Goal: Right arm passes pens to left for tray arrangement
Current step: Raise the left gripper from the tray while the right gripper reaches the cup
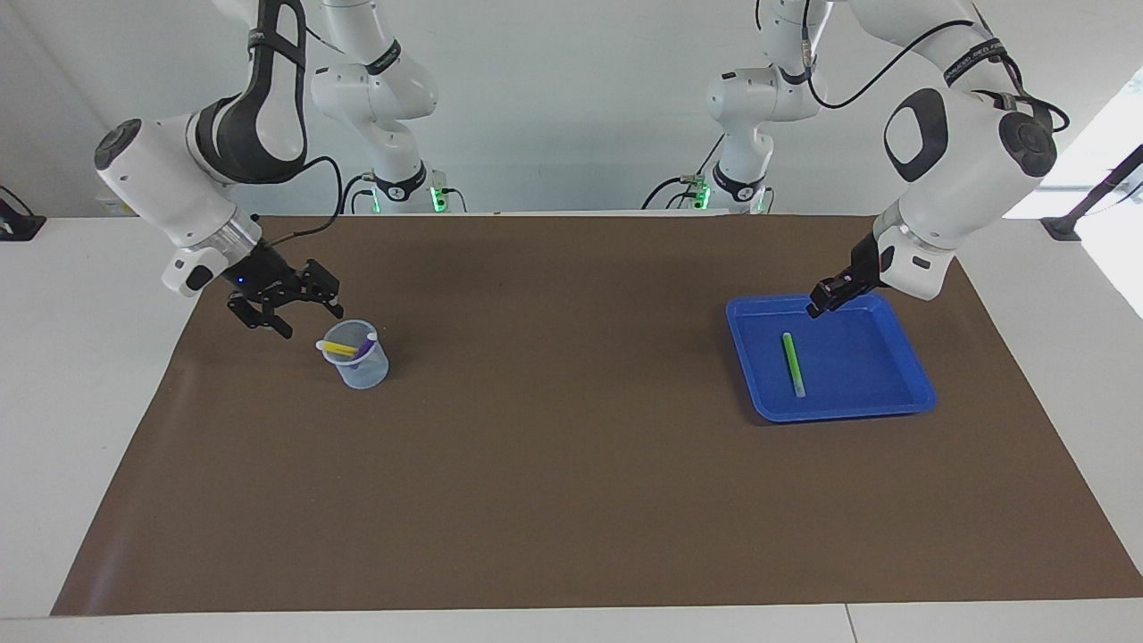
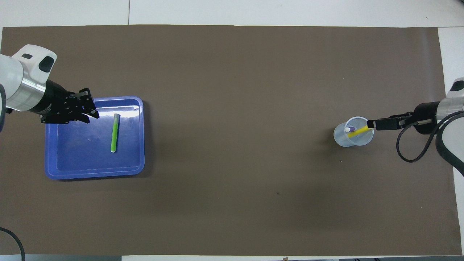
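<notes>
Starting at my right arm's end of the table: my right pincer [image 1: 312,321] [image 2: 370,124] hangs tilted just above the rim of a small translucent pale-blue plastic cup [image 1: 362,368] [image 2: 353,139], on the side of the cup toward that end. Its fingers are spread wide w/ nothing between them. From overhead the tip overlaps the upper end of the thin yellow marker pen [image 1: 341,347] [image 2: 357,132], but the facing view shows a gap, so no grip. That yellow pen leans across the inside of the cup, pale end poking over the rim. The thin purple marker pen [image 1: 364,348] [image 2: 348,129] stands in the same cup beside it, whitish end up. The cup sits upright on the brown paper mat [image 1: 571,464] [image 2: 232,72] that covers most of the white table [image 1: 71,357] [image 2: 253,11]. The middle of the mat is bare, approx. halfway between my two arms. Toward my left arm's end is the shallow bright blue plastic tray [image 1: 839,413] [image 2: 94,174], flat on the mat, well apart from the cup. The thin green marker pen [image 1: 793,362] [image 2: 115,132] lies flat in it, near the middle, running roughly toward/away from me. My left pincer [image 1: 817,304] [image 2: 92,106] is over the tray's edge, beside the green pen but not touching it, fingers apart and empty.
</notes>
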Controlling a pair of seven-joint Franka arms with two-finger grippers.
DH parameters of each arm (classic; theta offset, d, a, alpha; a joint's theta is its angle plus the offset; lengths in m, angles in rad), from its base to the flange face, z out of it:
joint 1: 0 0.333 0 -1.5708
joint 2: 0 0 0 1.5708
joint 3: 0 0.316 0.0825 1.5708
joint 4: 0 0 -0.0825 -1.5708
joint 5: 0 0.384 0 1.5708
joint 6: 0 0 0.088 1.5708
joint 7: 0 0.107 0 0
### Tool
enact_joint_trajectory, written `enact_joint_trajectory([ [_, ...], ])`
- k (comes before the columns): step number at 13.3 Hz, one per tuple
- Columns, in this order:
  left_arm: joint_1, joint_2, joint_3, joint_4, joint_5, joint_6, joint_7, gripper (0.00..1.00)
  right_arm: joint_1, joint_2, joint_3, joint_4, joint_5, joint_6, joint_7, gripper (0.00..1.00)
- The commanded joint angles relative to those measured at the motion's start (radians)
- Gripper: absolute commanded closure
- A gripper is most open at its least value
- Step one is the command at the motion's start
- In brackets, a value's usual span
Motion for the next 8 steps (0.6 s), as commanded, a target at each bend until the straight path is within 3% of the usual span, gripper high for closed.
enact_joint_trajectory([
  [1, 0.003, -0.014, 0.003, -0.014, -0.022, -0.003, -0.075, 1.0, -0.019, 0.03, 0.0, -0.013, 0.058, 0.008, -0.103, 0.02],
  [8, 0.011, -0.008, 0.007, -0.034, -0.056, 0.236, -1.122, 1.0, -0.023, 0.075, -0.017, -0.01, 0.174, 0.01, -0.191, 0.06],
])
